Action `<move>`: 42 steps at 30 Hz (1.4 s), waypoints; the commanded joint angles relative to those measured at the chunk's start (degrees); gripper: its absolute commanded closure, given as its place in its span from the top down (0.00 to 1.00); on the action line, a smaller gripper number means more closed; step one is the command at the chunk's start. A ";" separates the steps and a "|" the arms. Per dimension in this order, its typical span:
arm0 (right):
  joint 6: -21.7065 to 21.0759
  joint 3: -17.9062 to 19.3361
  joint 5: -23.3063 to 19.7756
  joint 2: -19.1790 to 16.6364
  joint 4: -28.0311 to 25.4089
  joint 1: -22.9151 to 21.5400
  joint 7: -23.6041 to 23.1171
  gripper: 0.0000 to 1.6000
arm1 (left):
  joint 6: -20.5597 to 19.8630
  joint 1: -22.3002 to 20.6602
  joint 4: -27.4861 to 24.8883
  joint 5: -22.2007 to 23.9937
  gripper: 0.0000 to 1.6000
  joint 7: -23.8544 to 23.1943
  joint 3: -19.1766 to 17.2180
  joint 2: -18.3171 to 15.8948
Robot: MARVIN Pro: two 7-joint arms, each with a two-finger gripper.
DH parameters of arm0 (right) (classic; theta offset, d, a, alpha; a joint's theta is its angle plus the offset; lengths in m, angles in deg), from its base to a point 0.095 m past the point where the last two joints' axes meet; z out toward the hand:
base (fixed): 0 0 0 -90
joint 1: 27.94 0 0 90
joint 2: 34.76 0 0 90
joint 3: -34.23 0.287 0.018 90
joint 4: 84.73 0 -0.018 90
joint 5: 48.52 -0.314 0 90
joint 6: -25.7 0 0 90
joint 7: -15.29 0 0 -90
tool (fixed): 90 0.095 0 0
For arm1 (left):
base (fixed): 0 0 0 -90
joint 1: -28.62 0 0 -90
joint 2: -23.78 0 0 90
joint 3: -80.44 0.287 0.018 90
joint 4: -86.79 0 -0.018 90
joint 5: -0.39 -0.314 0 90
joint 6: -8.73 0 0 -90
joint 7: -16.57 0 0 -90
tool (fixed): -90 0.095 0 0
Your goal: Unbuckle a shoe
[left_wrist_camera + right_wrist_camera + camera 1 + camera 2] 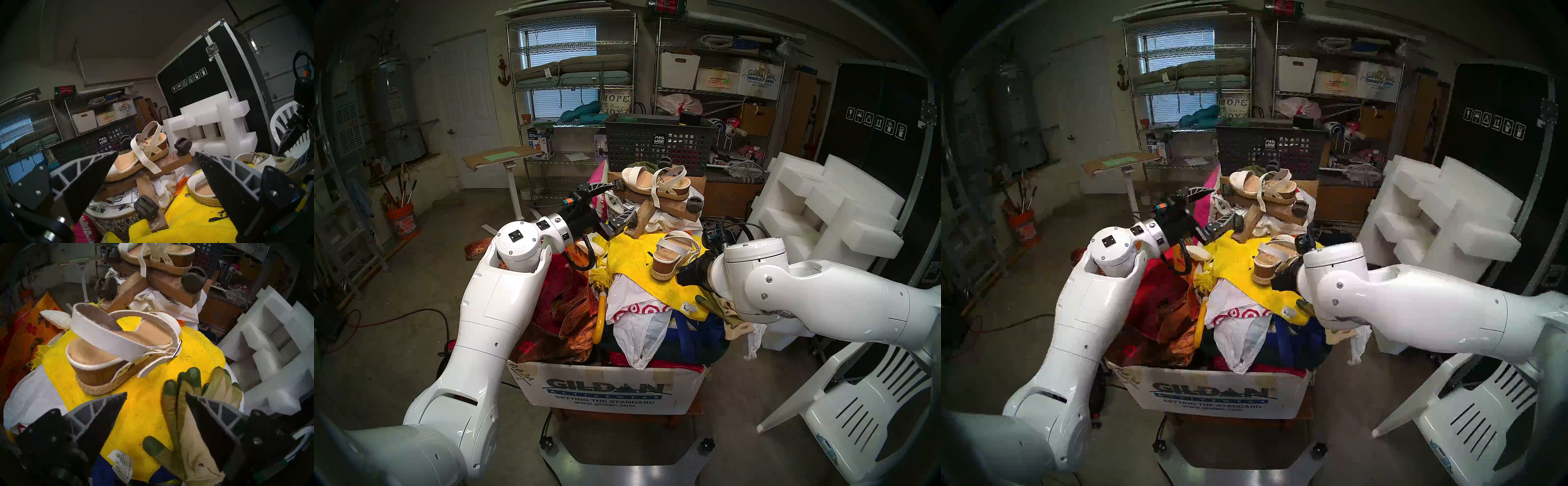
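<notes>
The right gripper point(156, 395), its ribbed black wedge fingers point(95, 414) parted and holding nothing, hangs low in the wrist view over fuzzy yellow towel point(144, 412) and a limp green-tipped glove point(183, 412). Just above, mid-frame, sits the sandal point(119, 348): smooth white straps, cork-look heel, braided jute trim, its small metal buckle point(176, 349) fastened. The left gripper point(621, 200) gapes empty, upper centre in the head view, beside the twin sandal point(653, 185) on rough wood planks point(670, 207).

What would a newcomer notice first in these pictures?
Probably the bright yellow towel spread over an overflowing cardboard box, with a white-strapped wedge sandal standing on it. Its twin sandal sits higher, on a wooden caster dolly behind. The right hand is open just short of the nearer sandal's heel.
</notes>
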 commanded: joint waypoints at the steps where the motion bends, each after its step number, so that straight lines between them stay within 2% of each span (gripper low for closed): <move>1: 1.27 0.15 1.83 1.88 -0.17 -0.28 0.28 0.67 | 0.12 -1.11 -0.85 0.28 1.00 -0.14 -0.25 0.04; 3: 1.20 0.29 1.66 2.04 -0.52 -0.48 -0.14 0.71 | 0.12 -1.11 -0.84 0.27 1.00 -0.14 -0.25 0.04; 6: 2.77 0.83 2.03 1.53 -1.90 -0.31 -1.05 0.84 | 0.13 -1.10 -0.84 0.27 1.00 -0.13 -0.25 0.04; 12: 2.57 0.85 1.58 1.08 -2.92 -0.49 0.36 0.85 | 0.12 -1.11 -0.85 0.27 1.00 -0.14 -0.26 0.04; 16: 2.63 0.67 1.73 0.90 -2.40 -0.45 1.18 0.93 | 0.12 -1.11 -0.85 0.28 1.00 -0.15 -0.26 0.04; 19: 2.73 0.30 2.33 1.31 -1.34 -0.33 1.96 0.84 | 0.12 -1.11 -0.85 0.27 1.00 -0.15 -0.26 0.04; 23: 4.37 -0.21 5.00 2.06 0.27 0.22 1.38 0.79 | 0.12 -1.11 -0.85 0.27 1.00 -0.15 -0.26 0.04; 25: 5.08 -0.14 5.45 2.08 0.47 0.38 0.68 0.88 | 0.12 -1.11 -0.85 0.27 1.00 -0.15 -0.26 0.04; 29: 5.26 -0.05 5.79 2.29 0.79 0.21 0.66 0.91 | 0.12 -1.11 -0.85 0.27 1.00 -0.15 -0.26 0.04; 30: 5.28 -0.04 5.84 2.29 0.84 0.20 0.62 0.94 | 0.12 -1.11 -0.85 0.27 1.00 -0.15 -0.26 0.04; 35: 4.06 -0.15 4.86 2.66 1.50 -0.09 1.79 0.85 | 0.12 -1.11 -0.85 0.27 1.00 -0.16 -0.26 0.04; 36: 4.34 -0.10 4.87 2.66 1.51 0.02 1.89 0.60 | 0.12 -1.11 -0.85 0.27 1.00 -0.16 -0.26 0.04; 37: 4.03 -0.13 4.61 2.64 1.45 -0.04 2.15 0.49 | 0.12 -1.11 -0.85 0.27 1.00 -0.16 -0.26 0.04; 38: 3.94 -0.14 4.51 2.62 1.37 -0.04 2.35 0.46 | 0.12 -1.11 -0.85 0.27 1.00 -0.16 -0.26 0.04; 40: 3.67 -0.18 4.22 2.58 1.13 -0.06 3.07 0.45 | 0.12 -1.11 -0.85 0.27 1.00 -0.16 -0.26 0.05; 41: 3.58 -0.17 4.07 2.53 1.00 -0.05 3.24 0.21 | 0.12 -1.11 -0.85 0.27 1.00 -0.16 -0.26 0.05; 42: 3.58 -0.13 3.97 2.39 0.73 -0.02 3.38 0.15 | 0.12 -1.11 -0.85 0.27 1.00 -0.16 -0.26 0.05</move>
